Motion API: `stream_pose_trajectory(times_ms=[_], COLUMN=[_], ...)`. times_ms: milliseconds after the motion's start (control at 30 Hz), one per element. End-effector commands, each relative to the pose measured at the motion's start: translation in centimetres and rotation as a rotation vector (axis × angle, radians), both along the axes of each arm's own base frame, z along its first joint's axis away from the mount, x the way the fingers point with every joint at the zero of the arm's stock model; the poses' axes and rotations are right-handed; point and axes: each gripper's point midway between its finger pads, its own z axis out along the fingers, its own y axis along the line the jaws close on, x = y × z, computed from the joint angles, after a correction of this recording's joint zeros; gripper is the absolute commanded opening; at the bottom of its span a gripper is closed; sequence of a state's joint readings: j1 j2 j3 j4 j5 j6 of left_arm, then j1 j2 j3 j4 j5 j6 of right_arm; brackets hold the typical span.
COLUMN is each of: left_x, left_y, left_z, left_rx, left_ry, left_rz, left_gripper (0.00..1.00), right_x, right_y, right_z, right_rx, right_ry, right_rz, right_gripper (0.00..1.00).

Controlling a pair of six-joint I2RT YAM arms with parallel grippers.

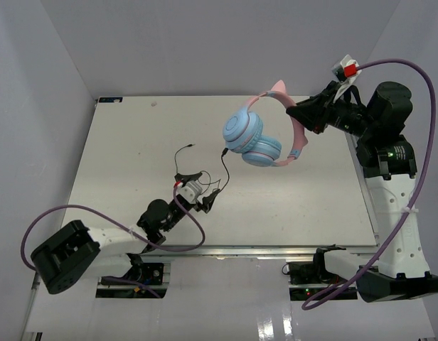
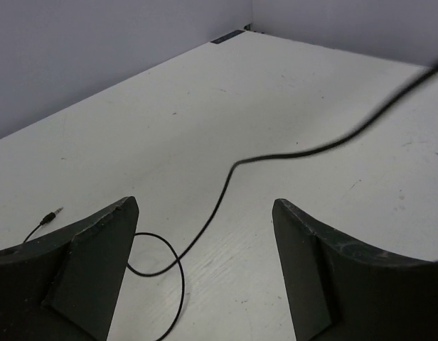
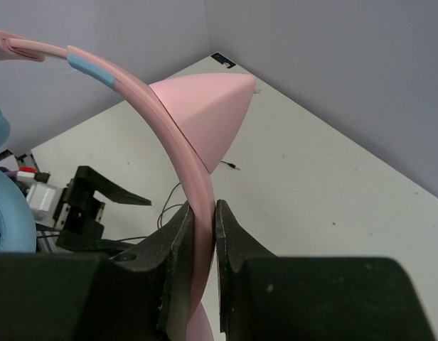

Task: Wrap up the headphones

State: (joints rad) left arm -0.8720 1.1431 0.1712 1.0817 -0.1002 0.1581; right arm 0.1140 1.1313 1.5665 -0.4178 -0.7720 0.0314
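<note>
Wrapping looks barely begun, if at all. Left of centre on the white bench, the long thin black cable lies in loose, slack curls. Its jack rests free on the surface at the far side of them. From there the cable climbs rightward to the over-ear headphones with round light-blue earcups and a pink cat-eared band, which appear to be held up off the bench toward the far right. No turn of cable shows around the earcups or the band. By my reading the whole winding is left to do, along with gathering the slack.

The left tool sits low over the curls, jaws spread wide and released, gripping nothing. In its wrist view the cable crosses the bench between the two fingers; whether it touches either one I cannot tell. The right tool is clenched on the pink headband just below one cat ear. Its fingers press from both sides, and it alone carries the headphones.
</note>
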Motion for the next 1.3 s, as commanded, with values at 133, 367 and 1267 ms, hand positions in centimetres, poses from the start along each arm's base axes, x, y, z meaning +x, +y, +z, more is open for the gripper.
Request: stream_pose_trajectory(times_ms=[133, 367, 1267], left_x=[3.3, 1.7, -5.1], left_y=[-5.4, -5.4, -4.1], left_z=[3.5, 3.2, -7.9], left_rx=[-0.134, -0.201, 0.112], left_ry=[-0.032, 0.004, 0.807], left_rz=[-0.145, -0.225, -0.310], left_gripper=[0.64, 0.11, 0.00], right_x=[-2.2, -1.1, 10.0], right_y=[0.4, -0.6, -8.2], right_z=[1.1, 1.4, -4.0], right_rx=[0.068, 0.052, 0.222], right_ry=[-0.004, -0.018, 0.222], right_rz=[0.056, -0.007, -0.739], right_gripper=[0.08, 0.08, 0.08])
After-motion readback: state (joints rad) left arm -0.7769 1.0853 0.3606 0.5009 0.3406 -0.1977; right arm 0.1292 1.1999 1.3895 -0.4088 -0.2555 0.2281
